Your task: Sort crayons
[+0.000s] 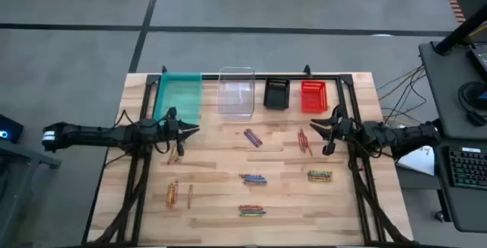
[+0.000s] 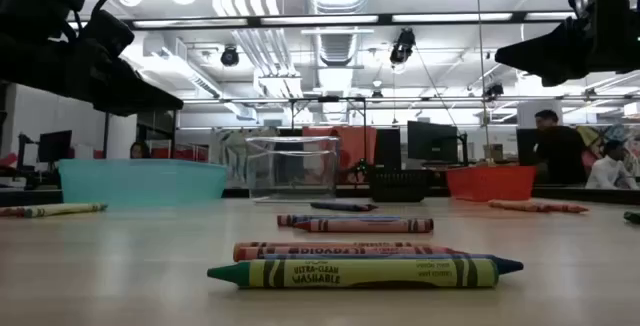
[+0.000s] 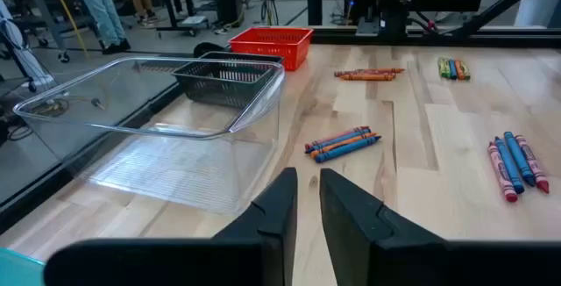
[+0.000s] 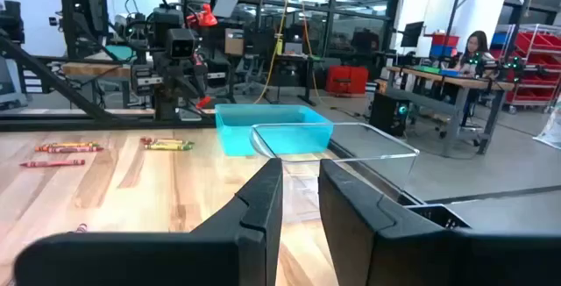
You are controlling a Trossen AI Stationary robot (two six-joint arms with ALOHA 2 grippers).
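Several small groups of crayons lie flat on the wooden table: blue-orange (image 1: 253,137), red-orange (image 1: 304,140), blue (image 1: 254,179), yellow-green (image 1: 319,176), mixed (image 1: 252,211) and orange (image 1: 173,192). The nearest ones fill the low view (image 2: 365,269). My left gripper (image 1: 196,131) hovers above the table at the left, near the teal bin (image 1: 179,96). Its fingers are almost together and empty in the left wrist view (image 3: 307,189). My right gripper (image 1: 314,127) hovers at the right, near the red bin (image 1: 313,96). It also shows almost shut and empty in the right wrist view (image 4: 301,181).
Four bins stand in a row at the table's far edge: teal, clear (image 1: 236,92), black (image 1: 276,93) and red. Black frame rails run along the table's sides. People sit and stand in the room beyond the table (image 2: 555,146).
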